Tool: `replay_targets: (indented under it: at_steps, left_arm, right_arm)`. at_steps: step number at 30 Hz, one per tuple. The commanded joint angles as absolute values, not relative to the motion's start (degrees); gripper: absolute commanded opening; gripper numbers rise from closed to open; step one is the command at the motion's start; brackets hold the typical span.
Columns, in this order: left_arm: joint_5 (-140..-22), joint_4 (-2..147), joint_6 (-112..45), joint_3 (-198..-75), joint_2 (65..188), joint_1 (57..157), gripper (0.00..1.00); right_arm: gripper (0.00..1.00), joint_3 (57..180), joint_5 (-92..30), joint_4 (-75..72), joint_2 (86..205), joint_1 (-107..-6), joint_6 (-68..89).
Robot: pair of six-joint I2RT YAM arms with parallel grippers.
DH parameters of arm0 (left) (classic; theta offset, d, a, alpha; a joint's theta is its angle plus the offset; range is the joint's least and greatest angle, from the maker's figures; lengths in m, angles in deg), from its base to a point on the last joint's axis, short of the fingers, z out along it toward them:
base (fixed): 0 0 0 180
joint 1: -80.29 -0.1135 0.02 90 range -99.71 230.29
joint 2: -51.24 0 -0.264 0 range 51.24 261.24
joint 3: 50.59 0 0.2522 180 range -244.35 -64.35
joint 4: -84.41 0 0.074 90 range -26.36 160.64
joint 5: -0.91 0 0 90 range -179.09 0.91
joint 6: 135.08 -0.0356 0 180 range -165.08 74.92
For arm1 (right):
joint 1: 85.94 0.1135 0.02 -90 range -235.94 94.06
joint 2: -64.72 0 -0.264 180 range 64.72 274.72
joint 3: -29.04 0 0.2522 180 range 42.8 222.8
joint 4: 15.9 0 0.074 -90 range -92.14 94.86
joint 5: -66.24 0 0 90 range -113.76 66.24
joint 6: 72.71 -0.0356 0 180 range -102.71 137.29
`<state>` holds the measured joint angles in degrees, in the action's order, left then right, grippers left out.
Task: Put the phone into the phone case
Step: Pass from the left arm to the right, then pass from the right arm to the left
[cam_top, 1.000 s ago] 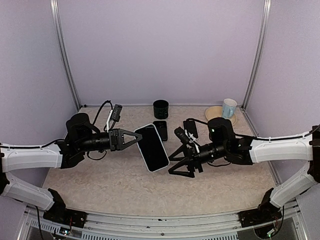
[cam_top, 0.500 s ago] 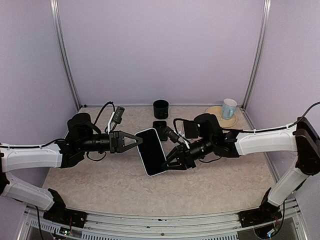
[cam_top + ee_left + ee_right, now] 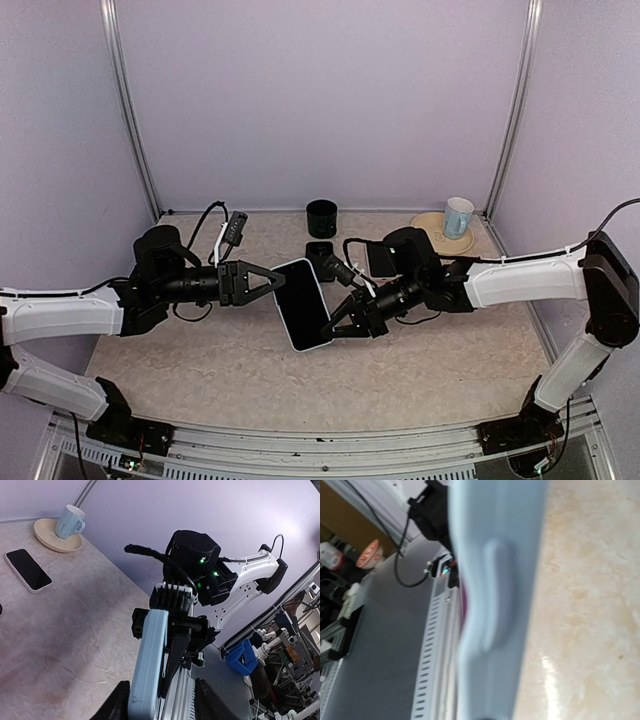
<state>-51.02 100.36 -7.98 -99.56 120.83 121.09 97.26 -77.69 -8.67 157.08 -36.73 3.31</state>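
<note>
A pale blue phone case [image 3: 303, 305] hangs tilted in the air above the table's middle, and a black screen fills its face. Its edge runs up the left wrist view [image 3: 147, 665] and fills the right wrist view [image 3: 495, 580]. My left gripper [image 3: 280, 280] is at the case's upper left corner. Its fingers [image 3: 120, 705] stand apart, with a gap on one side of the case. My right gripper [image 3: 335, 322] is shut on the case's lower right edge and shows clamped there in the left wrist view [image 3: 175, 630]. Its own fingers are hidden in its wrist view.
One other phone lies flat behind the arms, under the right arm [image 3: 381, 257] [image 3: 27, 570], with a black phone stand beside it. A black cup [image 3: 322, 217] stands at the back. A pale blue mug [image 3: 458, 215] sits on a tan plate [image 3: 432, 225] at the back right.
My right gripper came in from the right, open, and has shut on the case's lower right edge. My left jaws, shut on the case before, have parted.
</note>
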Motion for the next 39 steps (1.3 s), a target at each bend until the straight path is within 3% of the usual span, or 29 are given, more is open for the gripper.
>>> replay_targets:
  at_steps: [1, 6, 15, 30, 39]
  left_arm:
    - [-53.2, 102.8, -7.7, -101.0, 118.5, 120.6, 0.49]
    - [-54.6, 102.2, -7.8, -100.0, 117.1, 120.5, 0.70]
    - [-59.2, 102.9, -8.0, -97.2, 118.2, 121.6, 0.77]
    - [-59.6, 108.7, -7.5, -100.5, 128.5, 125.8, 0.70]
    - [-58.3, 109.9, -7.0, -103.3, 131.7, 126.8, 0.51]
  right_arm:
    - [0.00, 97.3, -75.5, -12.2, 154.1, -37.7, 2.8]
    - [0.00, 94.5, -74.7, -19.3, 152.0, -39.5, -2.8]
    - [0.00, 93.2, -74.6, -26.0, 150.4, -40.9, -8.3]
    - [0.00, 91.1, -78.7, -34.9, 152.0, -40.7, -14.8]
    - [0.00, 91.4, -77.7, -32.7, 153.1, -40.7, -13.6]
